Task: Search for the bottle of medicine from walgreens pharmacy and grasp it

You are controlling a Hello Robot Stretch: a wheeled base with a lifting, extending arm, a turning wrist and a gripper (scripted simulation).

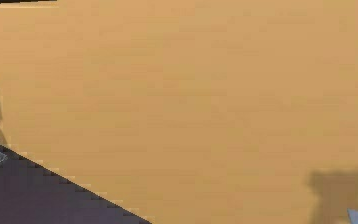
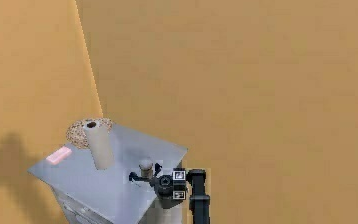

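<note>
In the arm side view my gripper (image 2: 144, 179) reaches over the near right corner of a grey cabinet top (image 2: 82, 180). A small object with a rounded grey cap (image 2: 145, 165) stands on the top right at the fingers; it is too small to name as the medicine bottle. I cannot tell whether the gripper holds anything. The dark arm (image 2: 198, 198) rises from the bottom edge, with two white marker squares (image 2: 179, 184) at its end.
On the cabinet top stand a pale upright cylinder (image 2: 102, 148), a speckled bowl (image 2: 89, 129) behind it and a flat pink item (image 2: 59, 155) at the left. Orange walls (image 2: 247, 80) meet in a corner behind. The forward view faces an orange wall (image 1: 187, 90) above dark floor (image 1: 37, 195).
</note>
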